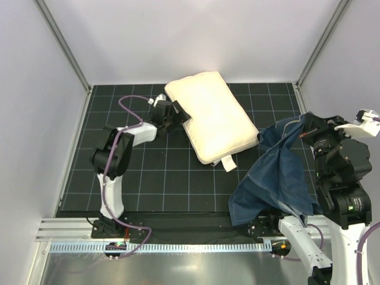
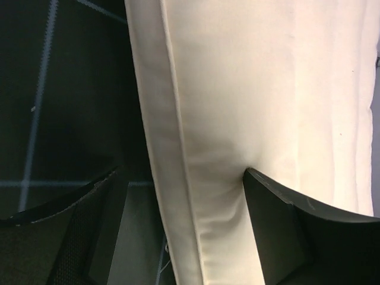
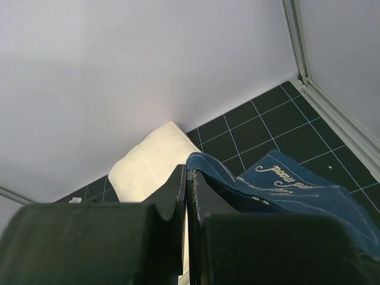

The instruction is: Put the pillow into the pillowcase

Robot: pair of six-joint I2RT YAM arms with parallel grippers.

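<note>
Both claws at their fabric, insertion not started: pillow out in the open, case hanging from right claw.

Left claw [image 2: 181, 175] straddles the long edge of the pillow [image 1: 211, 113]; jaws fairly wide, one finger [image 2: 285, 225] dents the cloth and a dark gap shows on the other side, so it looks not clamped. The rest of the pillow lies flat on the black grid mat [image 1: 148, 178], beyond that claw and away from its arm. Right claw [image 3: 189, 172] is pinched narrow on an edge of the pillowcase [image 1: 276, 178], which drapes below it toward the near table edge; the pillow sits ahead of this claw. Step in hand looks like securing both pieces. Next likely calls for closing left on the pillow edge and finding the case mouth; which edge is open cannot be told, and one pinch alone won't hold it spread.
</note>
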